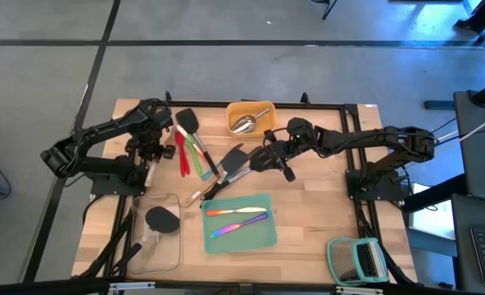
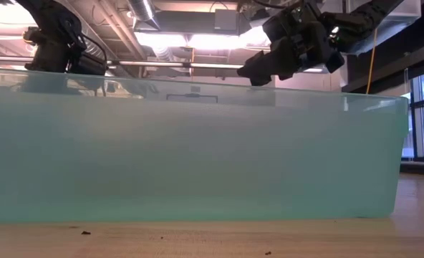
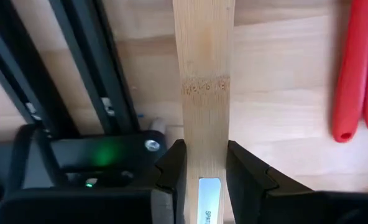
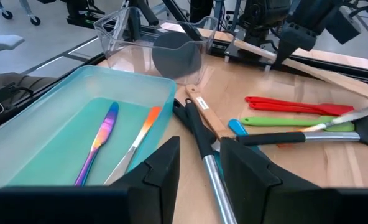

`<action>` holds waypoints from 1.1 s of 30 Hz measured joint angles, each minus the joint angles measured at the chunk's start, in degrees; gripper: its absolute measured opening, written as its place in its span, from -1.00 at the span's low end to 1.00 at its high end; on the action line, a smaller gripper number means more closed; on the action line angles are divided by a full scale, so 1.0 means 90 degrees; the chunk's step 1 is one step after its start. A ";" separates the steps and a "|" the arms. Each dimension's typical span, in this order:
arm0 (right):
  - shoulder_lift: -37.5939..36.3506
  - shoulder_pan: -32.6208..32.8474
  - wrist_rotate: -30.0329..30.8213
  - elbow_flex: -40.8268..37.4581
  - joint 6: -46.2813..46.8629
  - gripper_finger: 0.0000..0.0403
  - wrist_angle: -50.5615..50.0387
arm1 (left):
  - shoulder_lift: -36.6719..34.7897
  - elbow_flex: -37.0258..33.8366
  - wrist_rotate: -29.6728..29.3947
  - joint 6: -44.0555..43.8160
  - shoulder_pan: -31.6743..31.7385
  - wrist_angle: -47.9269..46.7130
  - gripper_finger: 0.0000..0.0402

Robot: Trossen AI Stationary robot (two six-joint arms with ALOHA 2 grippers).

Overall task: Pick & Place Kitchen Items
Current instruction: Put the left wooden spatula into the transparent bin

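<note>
Near the worktop's left edge the left gripper (image 3: 202, 180) squeezes the flat wooden spoon (image 3: 204, 81) handle between its fingers, while the right gripper (image 4: 199, 168) hangs partly open and empty over the pile of kitchen items (image 1: 214, 160) in the worktop's middle.

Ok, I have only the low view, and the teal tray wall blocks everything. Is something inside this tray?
Observer: Yes. The teal tray holds two iridescent cutlery pieces, side by side.
Operator: And the right gripper, does it hold something?
Observer: No. The right gripper is open and empty, above a black utensil beside the tray.
Operator: And the left one?
Observer: The left gripper is shut on the handle of a wooden utensil.
</note>
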 joint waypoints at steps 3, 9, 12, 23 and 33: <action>0.0000 0.0074 0.0000 0.0000 0.0000 -0.41 0.0016 | 0.0001 0.0005 0.0298 0.0018 0.0000 0.0010 -0.61; 0.0000 0.0120 -0.0002 0.0000 -0.0001 -0.41 0.0061 | 0.0000 0.0040 0.0550 0.0073 0.0000 -0.0037 -0.61; 0.0000 0.0120 -0.0001 0.0000 -0.0014 -0.41 0.0061 | 0.0000 0.0274 0.0556 0.0102 0.0000 -0.0246 -0.61; 0.0000 0.0120 -0.0002 0.0000 -0.0042 -0.41 0.0086 | -0.0002 0.2035 0.0254 -0.0084 -0.0492 -0.1339 -0.61; 0.0000 0.0120 -0.0002 0.0000 -0.0044 -0.41 0.0042 | -0.0005 0.2569 0.0928 -0.1554 -0.2289 -0.2225 -0.61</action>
